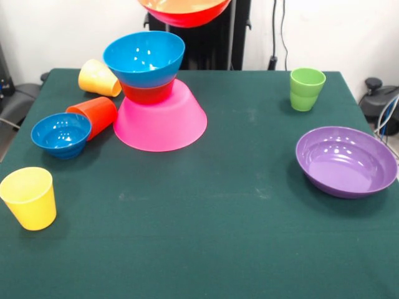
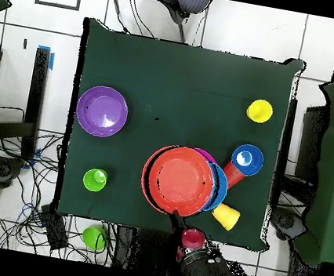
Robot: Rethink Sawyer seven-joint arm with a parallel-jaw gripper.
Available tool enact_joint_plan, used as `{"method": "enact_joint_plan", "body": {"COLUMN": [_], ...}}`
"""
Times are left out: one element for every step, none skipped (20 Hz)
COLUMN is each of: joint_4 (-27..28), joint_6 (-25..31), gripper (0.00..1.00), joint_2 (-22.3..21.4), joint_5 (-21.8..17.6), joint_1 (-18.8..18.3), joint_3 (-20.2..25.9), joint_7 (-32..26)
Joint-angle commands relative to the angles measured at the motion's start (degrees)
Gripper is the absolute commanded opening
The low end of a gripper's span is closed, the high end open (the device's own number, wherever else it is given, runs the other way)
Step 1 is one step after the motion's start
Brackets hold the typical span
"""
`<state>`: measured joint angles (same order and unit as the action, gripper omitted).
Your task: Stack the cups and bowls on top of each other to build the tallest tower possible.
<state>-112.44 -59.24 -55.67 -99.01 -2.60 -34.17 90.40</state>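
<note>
1. The tower (image 1: 156,106) stands left of the counter's (image 1: 206,249) centre in the front view: inverted large pink bowl (image 1: 160,121), small orange bowl (image 1: 147,93), medium blue bowl (image 1: 144,57) upright on top.
2. The wide shallow orange bowl (image 1: 184,9) hangs high above it, carried; the gripper is hidden in the front view, but the overhead view shows it holding the bowl's rim.
3. These glossy plastic pieces look light, stiff and slippery; the thin rim seems the best hold.

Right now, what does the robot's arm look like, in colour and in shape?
In the overhead view the arm shows as glossy red, rounded segments with black parts between them. No cables or markings on it can be made out. The front view shows only the black pedestal, not the arm itself.
</note>
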Motion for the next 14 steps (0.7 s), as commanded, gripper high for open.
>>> {"method": "enact_joint_plan", "body": {"joint_4": [2.6, 2.34, 2.21, 2.08, 1.97, 1.84, 1.86, 1.87, 1.83, 1.77, 1.68, 1.47, 1.33, 1.18], "joint_6": [2.83, 2.63, 2.81, 2.99, 3.2, 3.23, 3.18, 3.13, 2.98, 2.98, 3.05, 3.39, 3.25, 3.4], "gripper": [0.0, 0.0, 0.0, 0.0, 0.0, 0.0, 0.0, 0.0, 0.0, 0.0, 0.0, 0.0, 0.0, 0.0], "joint_2": [-0.93, -1.12, -1.26, -1.41, -1.53, -1.71, -1.85, -2.0, -2.24, -2.18, -2.28, -2.12, -2.33, -2.16], "joint_5": [-3.46, -3.35, -3.38, -3.4, -3.47, -3.44, -3.59, -3.73, -3.78, -3.87, -3.93, -3.82, -3.85, -3.7], "joint_1": [-0.28, -0.51, -0.55, -0.59, -0.51, -0.64, -0.71, -0.78, -0.89, -1.27, -1.38, -1.76, -1.86, -2.44], "joint_3": [6.61, 6.8, 6.93, 7.05, 7.1, 7.2, 7.25, 7.31, 7.38, 7.62, 7.72, 8.05, 8.17, 8.62], "joint_7": [-6.55, -6.78, -6.94, -7.11, -7.14, -7.31, -7.28, -7.25, -7.17, -7.59, -7.76, -8.55, -8.53, -9.24]}}
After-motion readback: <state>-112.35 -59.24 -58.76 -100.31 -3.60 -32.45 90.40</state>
